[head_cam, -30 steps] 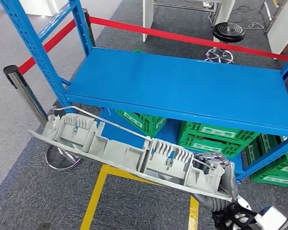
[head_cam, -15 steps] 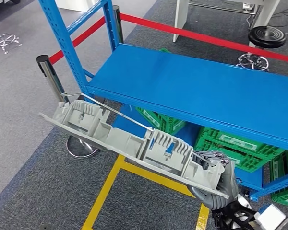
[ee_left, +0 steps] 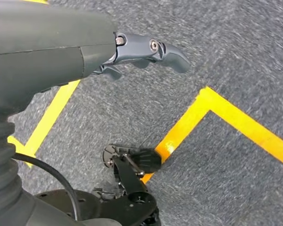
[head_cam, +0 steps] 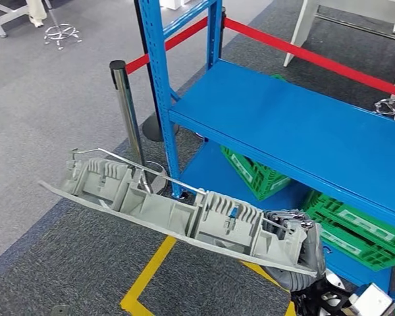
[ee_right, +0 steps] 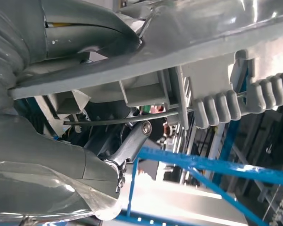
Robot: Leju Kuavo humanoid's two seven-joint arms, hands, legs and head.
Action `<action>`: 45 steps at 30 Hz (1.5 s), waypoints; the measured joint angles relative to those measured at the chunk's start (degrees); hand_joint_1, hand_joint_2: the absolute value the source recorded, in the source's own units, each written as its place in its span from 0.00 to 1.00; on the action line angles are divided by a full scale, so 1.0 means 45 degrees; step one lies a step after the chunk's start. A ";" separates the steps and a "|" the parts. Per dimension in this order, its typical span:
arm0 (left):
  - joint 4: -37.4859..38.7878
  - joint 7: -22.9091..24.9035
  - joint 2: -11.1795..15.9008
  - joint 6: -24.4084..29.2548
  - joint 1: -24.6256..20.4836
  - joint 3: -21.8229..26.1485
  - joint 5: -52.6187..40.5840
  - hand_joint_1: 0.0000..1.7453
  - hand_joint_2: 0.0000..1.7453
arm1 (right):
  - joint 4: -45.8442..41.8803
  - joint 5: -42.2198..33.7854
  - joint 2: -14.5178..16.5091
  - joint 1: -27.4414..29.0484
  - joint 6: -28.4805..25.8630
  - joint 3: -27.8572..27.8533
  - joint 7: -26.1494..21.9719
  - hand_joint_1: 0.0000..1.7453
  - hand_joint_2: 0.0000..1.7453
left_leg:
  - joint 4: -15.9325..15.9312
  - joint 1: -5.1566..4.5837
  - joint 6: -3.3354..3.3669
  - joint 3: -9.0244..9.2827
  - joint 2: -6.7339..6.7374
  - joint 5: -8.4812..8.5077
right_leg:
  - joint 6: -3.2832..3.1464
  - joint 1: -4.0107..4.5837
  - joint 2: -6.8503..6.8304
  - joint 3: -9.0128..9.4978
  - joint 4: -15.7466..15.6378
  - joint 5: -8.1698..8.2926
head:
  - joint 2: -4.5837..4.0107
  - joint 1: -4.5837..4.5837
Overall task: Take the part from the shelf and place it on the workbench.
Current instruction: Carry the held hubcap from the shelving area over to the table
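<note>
The right hand (head_cam: 297,247) sits at about five o'clock in the head view, its fingers wrapped around the near end of the long grey part (head_cam: 176,207), which it holds clear of the floor. From that grip the part runs out toward nine o'clock, slightly tilted, its ribbed housings facing up and a thin metal rod (head_cam: 135,164) spanning its top edge. In the right wrist view the part (ee_right: 190,61) lies close against the hand (ee_right: 62,155), though the fingers are mostly hidden there, so how tightly they close is hard to judge. The left hand (ee_left: 147,49) hangs over grey carpet and yellow floor tape (ee_left: 218,113), fingers loosely extended and holding nothing. Beyond the part, from twelve to three o'clock, stands the blue shelf (head_cam: 305,131) with green crates (head_cam: 354,230) beneath it; a chrome stanchion (head_cam: 126,108) carrying a red barrier belt (head_cam: 305,52) stands at eleven o'clock.
</note>
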 joint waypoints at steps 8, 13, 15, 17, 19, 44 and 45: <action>-0.0005 0.0000 0.0019 0.0011 0.0080 0.0002 0.0000 0.00 1.00 | -0.0007 -0.0001 -0.0010 -0.0023 0.0000 0.0009 -0.0005 1.00 1.00 | 0.0517 0.0044 -0.0463 -0.0378 -0.0637 -0.0162 | -0.0289 -0.0087 0.0441 0.1376 -0.2788 0.1075 | 0.0000 -0.0030; -0.0005 0.0000 0.0006 0.0013 0.0008 -0.0013 0.0000 0.00 1.00 | -0.0006 -0.0010 -0.0011 0.0006 -0.0002 -0.0017 -0.0013 1.00 1.00 | 0.4011 0.0115 -0.0723 -0.2010 0.0539 -0.1752 | -0.0492 -0.0058 -0.0446 0.1418 -0.2806 0.1003 | 0.0000 -0.0119; -0.0005 0.0000 0.0005 0.0011 0.0034 -0.0012 0.0000 0.00 1.00 | -0.0006 -0.0010 -0.0011 -0.0003 0.0000 -0.0019 -0.0013 1.00 1.00 | 0.3685 0.0135 -0.0694 -0.1849 0.0593 -0.1298 | -0.0491 -0.0043 -0.0771 0.1475 -0.2805 0.0952 | 0.0000 -0.0120; -0.0005 0.0000 0.0015 0.0010 0.0054 -0.0010 0.0000 0.00 1.00 | -0.0006 -0.0010 -0.0011 -0.0012 0.0000 -0.0022 -0.0015 1.00 1.00 | 0.1904 0.0052 -0.0530 -0.0968 0.1024 -0.0391 | -0.0462 -0.0027 -0.1050 0.1580 -0.2811 0.0878 | 0.0000 -0.0117; -0.0006 0.0000 0.0030 0.0011 0.0028 -0.0012 0.0000 0.00 1.00 | -0.0006 -0.0007 -0.0011 -0.0006 0.0000 -0.0024 -0.0016 1.00 1.00 | 0.0656 -0.0117 -0.0354 -0.0352 0.1683 -0.0033 | -0.0396 0.0007 -0.1249 0.1641 -0.2813 0.0807 | 0.0000 -0.0118; -0.0039 0.0000 0.0000 0.0007 0.0043 -0.0012 0.0000 0.00 1.00 | -0.0006 -0.0010 -0.0021 0.0014 -0.0001 -0.0018 -0.0013 1.00 1.00 | 0.3900 0.0084 -0.0692 -0.1975 0.0522 -0.1710 | -0.0483 -0.0022 -0.0339 0.1337 -0.2652 0.1004 | 0.0000 -0.0080; -0.0039 0.0000 0.0000 0.0005 0.0047 -0.0013 0.0000 0.00 1.00 | -0.0006 -0.0009 -0.0021 0.0012 -0.0001 -0.0023 -0.0013 1.00 1.00 | 0.4265 0.0102 -0.0696 -0.2165 0.0549 -0.1723 | -0.0494 -0.0008 -0.0515 0.1357 -0.2652 0.0976 | 0.0000 -0.0081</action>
